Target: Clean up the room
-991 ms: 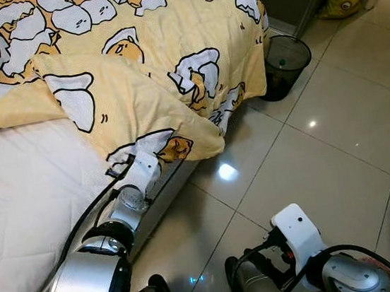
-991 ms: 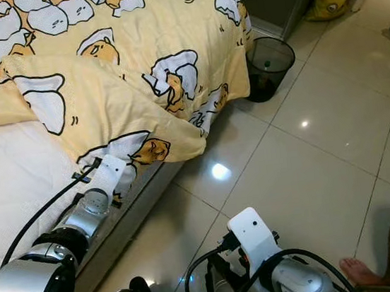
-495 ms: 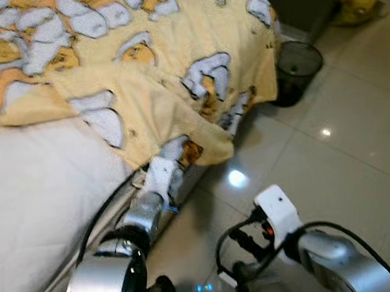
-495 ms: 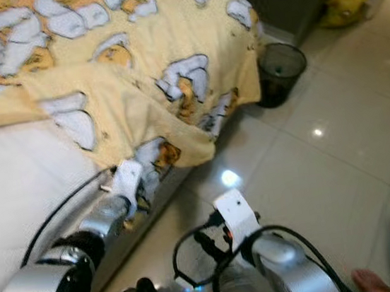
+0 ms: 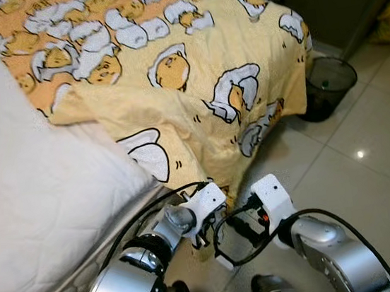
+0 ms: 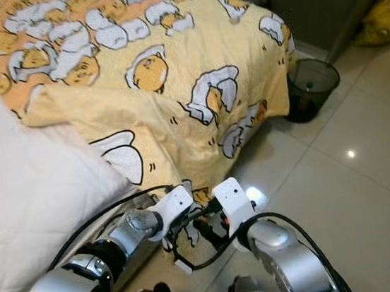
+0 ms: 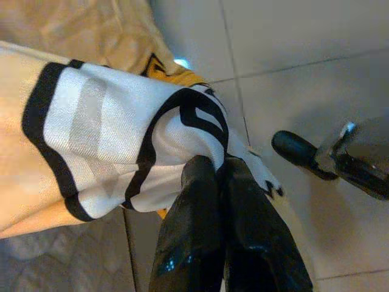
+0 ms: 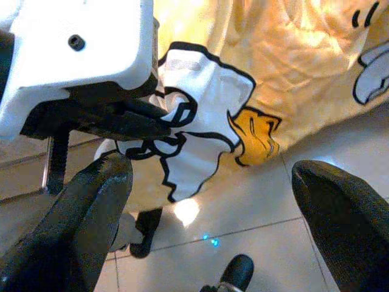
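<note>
Left gripper point(image 7: 222, 167) at 6 o'clock, low beside the bed edge, fingers point(image 7: 188, 243) pinched together on the hanging corner of the blanket point(image 5: 194, 82); the left wrist view shows the white, black-outlined fabric bunched right at the fingertips. Right gripper point(image 8: 209, 176) sits just beside it at about 5 o'clock, fingers point(image 8: 91, 207) spread wide with nothing between them, facing the same blanket corner; the right wrist view shows the left gripper's white housing and black fingers on the cloth. Both silver arms come up from the bottom of the head views and nearly meet, with black cables looping between them. Blanket is yellow with an egg-cartoon print, draped over the bed's far end from 11 to 1 o'clock, with one edge folded back and the corner hanging down over the side toward the floor point(image 5: 371, 188). Bare white quilted mattress point(image 5: 39, 208) runs from 8 to 10 o'clock. Floor is glossy beige tile with a light glare spot at 3 o'clock. Dark mesh bin point(image 5: 329, 87) stands on the floor at 2 o'clock, just beside the bed's far corner. Yellow bag point(image 6: 382, 19) lies further out at 2 o'clock by a dark wall.
</note>
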